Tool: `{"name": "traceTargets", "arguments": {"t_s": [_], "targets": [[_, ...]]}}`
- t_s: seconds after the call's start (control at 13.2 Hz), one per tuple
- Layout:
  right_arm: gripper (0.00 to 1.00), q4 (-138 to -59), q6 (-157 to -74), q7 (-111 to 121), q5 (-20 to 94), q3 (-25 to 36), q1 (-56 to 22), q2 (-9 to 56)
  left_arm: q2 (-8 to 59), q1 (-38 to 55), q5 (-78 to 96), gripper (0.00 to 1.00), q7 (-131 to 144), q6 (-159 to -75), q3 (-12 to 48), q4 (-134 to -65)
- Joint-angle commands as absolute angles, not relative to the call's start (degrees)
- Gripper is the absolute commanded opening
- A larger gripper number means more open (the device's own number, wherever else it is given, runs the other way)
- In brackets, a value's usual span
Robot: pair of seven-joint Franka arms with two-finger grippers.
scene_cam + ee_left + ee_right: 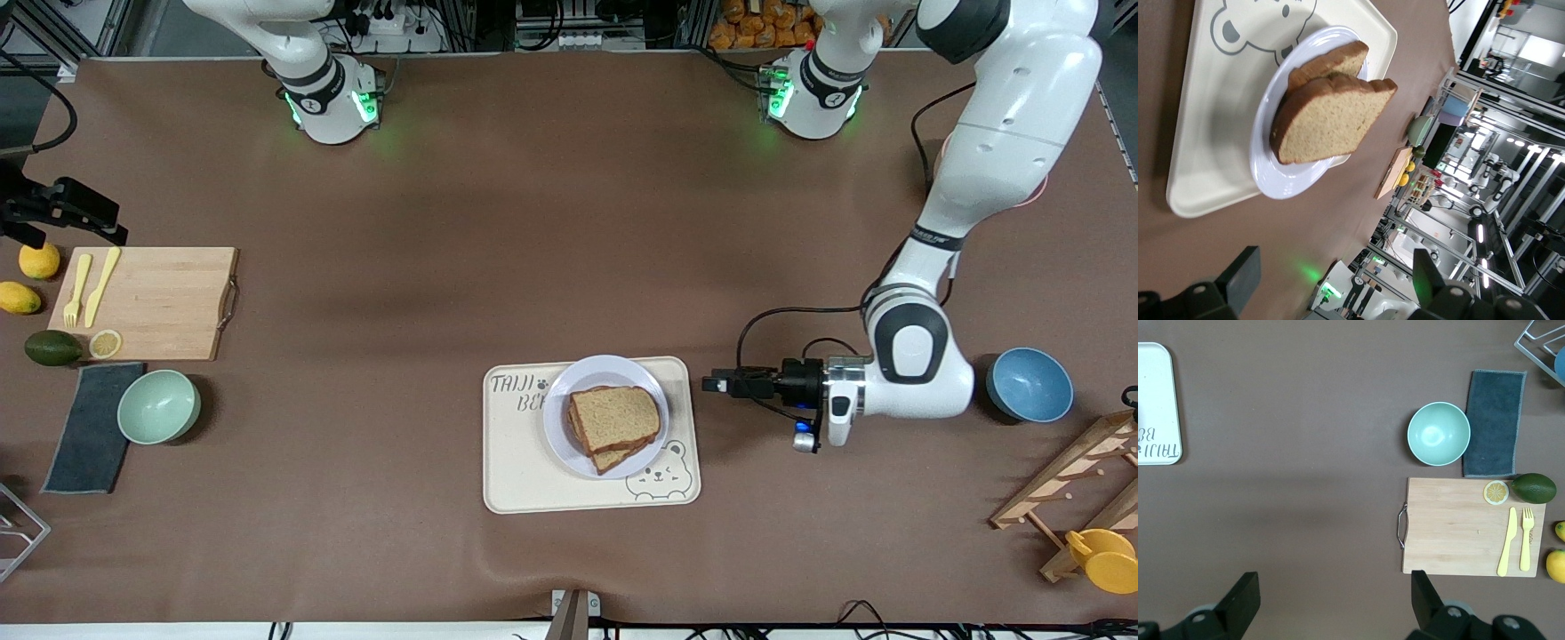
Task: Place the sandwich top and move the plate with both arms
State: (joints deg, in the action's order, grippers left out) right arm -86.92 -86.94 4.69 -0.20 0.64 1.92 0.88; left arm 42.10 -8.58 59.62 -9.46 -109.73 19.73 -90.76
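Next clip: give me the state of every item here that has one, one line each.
Sandwich top: lying on the sandwich, released.
Plate: on the tray, holding the sandwich.
Left gripper: open, empty, low beside the tray.
Right gripper: open, empty, above the table near the cutting board.
Green bowl: upright, empty.
Blue bowl: upright, empty.

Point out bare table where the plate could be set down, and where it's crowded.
Bare cloth lies between the tray and the cutting board, and from the tray up to the arm bases. Crowded: around the board, with green bowl and cloth; and by the blue bowl and wooden rack.
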Motion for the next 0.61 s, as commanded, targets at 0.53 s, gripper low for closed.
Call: {"name": "traceTargets", "arguments": {"t_s": [0.53], "targets": [[1.00,-87.9,-87.5,3.9,1.2,0.2,2.7,0.4,14.5,-10.0,28.2,1.00,16.0,-94.7,19.6,-92.7]]}}
